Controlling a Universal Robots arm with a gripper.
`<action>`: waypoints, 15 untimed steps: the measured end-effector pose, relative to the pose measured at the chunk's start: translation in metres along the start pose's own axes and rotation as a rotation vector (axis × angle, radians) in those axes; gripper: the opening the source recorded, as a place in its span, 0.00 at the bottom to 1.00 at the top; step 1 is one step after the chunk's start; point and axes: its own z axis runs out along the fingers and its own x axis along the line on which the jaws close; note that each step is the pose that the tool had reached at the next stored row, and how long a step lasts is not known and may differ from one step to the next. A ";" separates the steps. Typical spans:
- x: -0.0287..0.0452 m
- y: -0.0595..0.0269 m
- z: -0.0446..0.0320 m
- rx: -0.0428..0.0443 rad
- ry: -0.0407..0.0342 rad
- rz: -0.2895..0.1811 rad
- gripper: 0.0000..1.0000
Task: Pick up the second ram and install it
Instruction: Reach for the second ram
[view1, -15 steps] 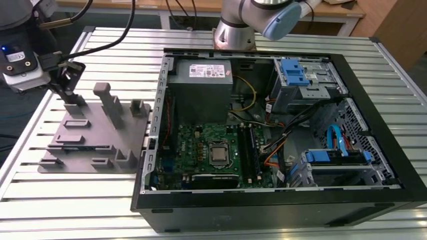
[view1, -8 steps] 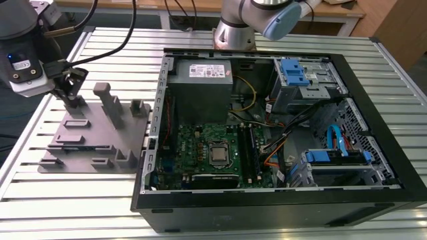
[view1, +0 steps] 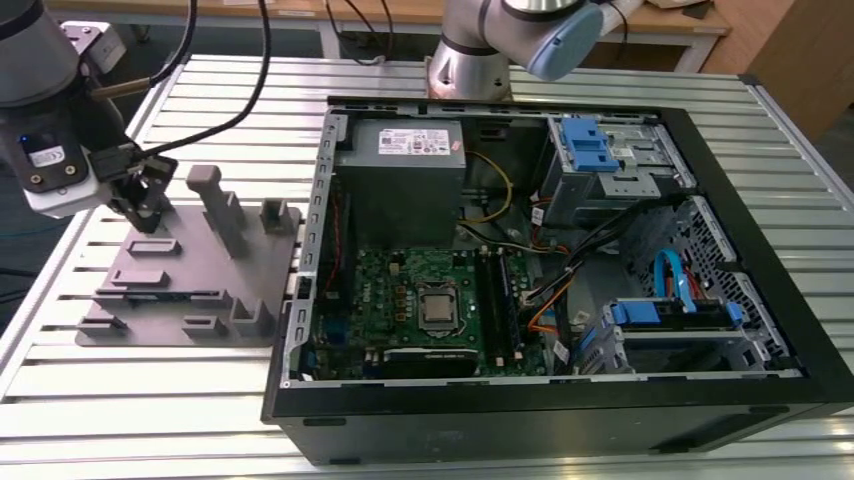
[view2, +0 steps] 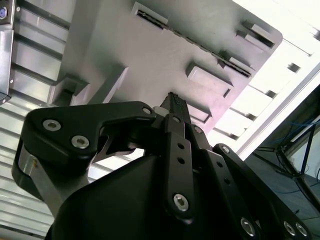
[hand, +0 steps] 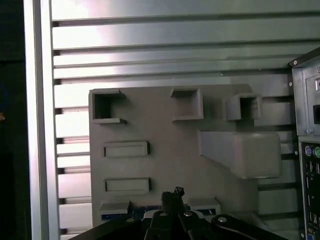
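My gripper (view1: 140, 212) hangs over the far end of the grey moulded tray (view1: 187, 270) at the exterior view's left. In the first wrist view the fingertips (hand: 173, 194) are drawn together over a thin blue-green strip with a pale label, the second ram (hand: 114, 216). The strip sits in slots inside the tray, and the gripper is shut on nothing. In the second wrist view the gripper (view2: 173, 100) sits just above the tray (view2: 150, 55). The ram is still in the tray.
The open computer case (view1: 534, 425) lies at the exterior view's right, its wall close beside the tray. Long black sockets (view1: 498, 290) run beside the processor on the green motherboard. Upright posts (view1: 214, 210) rise from the tray near the gripper. Everything rests on a slatted metal table (view1: 134, 400).
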 end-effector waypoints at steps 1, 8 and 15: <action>-0.0001 -0.0016 0.0017 0.0000 -0.0001 0.000 0.07; -0.0002 -0.0078 0.0123 -0.0001 -0.0001 0.000 0.07; -0.0001 -0.0114 0.0221 0.0000 -0.0001 0.000 0.07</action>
